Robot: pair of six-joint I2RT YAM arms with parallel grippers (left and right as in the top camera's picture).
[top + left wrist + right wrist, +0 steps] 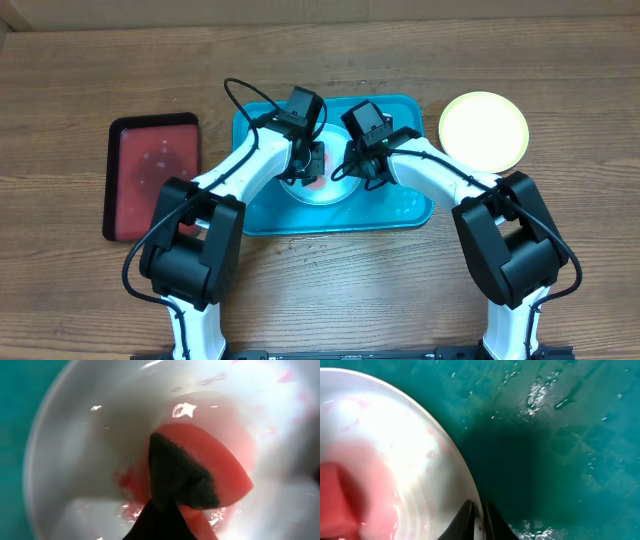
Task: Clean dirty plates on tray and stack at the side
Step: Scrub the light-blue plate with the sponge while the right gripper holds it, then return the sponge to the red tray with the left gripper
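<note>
A white plate (332, 193) with red-orange smears lies in the teal tray (400, 207). My left gripper (312, 165) is shut on a red sponge (220, 475) with a dark scrub face, pressed onto the inside of the plate (85, 445). In the left wrist view only a dark wedge of the left gripper (160, 522) shows. My right gripper (479, 516) is shut on the plate's right rim, one finger inside the plate (395, 430) and one outside over the tray (560, 460). A yellow-green plate (484, 130) sits on the table to the right of the tray.
A smaller black-rimmed red tray (152, 175) lies on the wooden table left of the teal tray. Water beads wet the teal tray floor (545, 390). Both arms cross over the tray's side edges.
</note>
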